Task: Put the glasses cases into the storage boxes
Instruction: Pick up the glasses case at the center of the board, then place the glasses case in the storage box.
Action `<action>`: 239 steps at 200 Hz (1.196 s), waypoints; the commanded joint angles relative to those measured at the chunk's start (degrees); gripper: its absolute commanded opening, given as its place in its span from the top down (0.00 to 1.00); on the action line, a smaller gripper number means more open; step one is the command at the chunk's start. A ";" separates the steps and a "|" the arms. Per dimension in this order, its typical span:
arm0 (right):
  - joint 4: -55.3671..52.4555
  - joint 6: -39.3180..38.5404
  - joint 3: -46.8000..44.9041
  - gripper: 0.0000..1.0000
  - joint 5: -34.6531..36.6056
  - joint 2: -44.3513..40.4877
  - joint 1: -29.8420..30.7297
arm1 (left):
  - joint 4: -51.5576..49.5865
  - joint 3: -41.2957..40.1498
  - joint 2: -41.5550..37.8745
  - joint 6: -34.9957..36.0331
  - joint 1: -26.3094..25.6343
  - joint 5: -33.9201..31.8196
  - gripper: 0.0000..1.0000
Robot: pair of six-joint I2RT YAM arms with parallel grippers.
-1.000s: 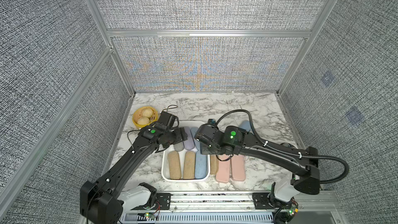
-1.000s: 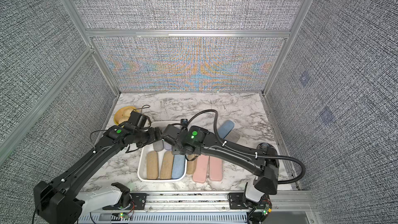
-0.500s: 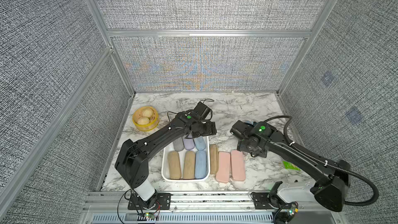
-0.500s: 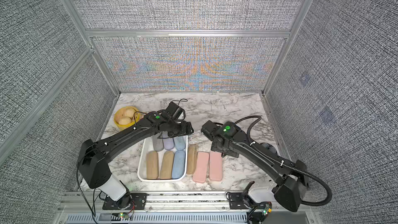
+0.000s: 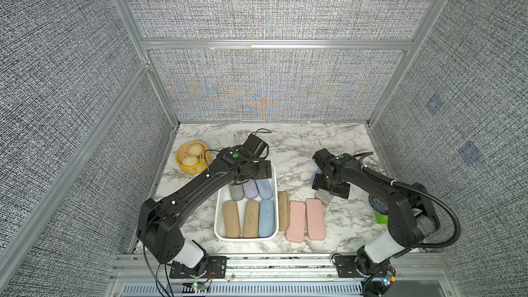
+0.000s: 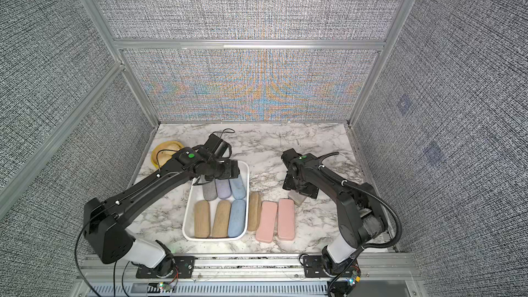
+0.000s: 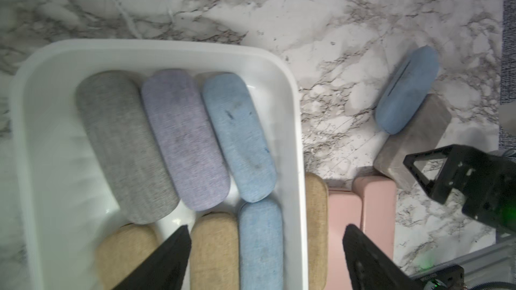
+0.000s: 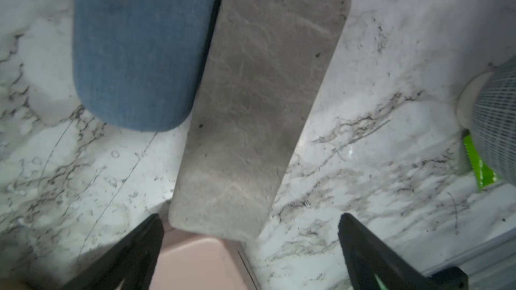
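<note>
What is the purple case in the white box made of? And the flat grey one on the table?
The rounded lilac glasses case looks covered in woven fabric: fine crisscross threads show, matte. The flat grey blocky case looks like smooth faux leather or suede, with faint creases and scuffs; hard to be sure.

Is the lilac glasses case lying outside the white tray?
No, the lilac case lies inside the white tray, between a grey case and a blue case.
</note>
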 commanded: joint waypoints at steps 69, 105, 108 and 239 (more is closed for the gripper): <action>7.96 0.77 -5.01 0.10 -0.37 5.34 -1.15 | -1.58 -12.72 -14.20 2.42 8.18 -1.24 0.12; 8.28 1.22 -8.15 0.23 0.35 2.75 -1.20 | -1.68 -14.10 -14.55 2.24 8.37 -0.59 0.12; 8.18 1.21 -8.43 0.23 0.48 2.45 -1.16 | -1.63 -14.15 -14.49 2.20 8.37 -0.55 0.12; -10.56 1.47 13.81 0.34 5.49 -6.50 19.15 | -0.98 -17.66 -14.41 -0.31 12.48 -5.47 0.12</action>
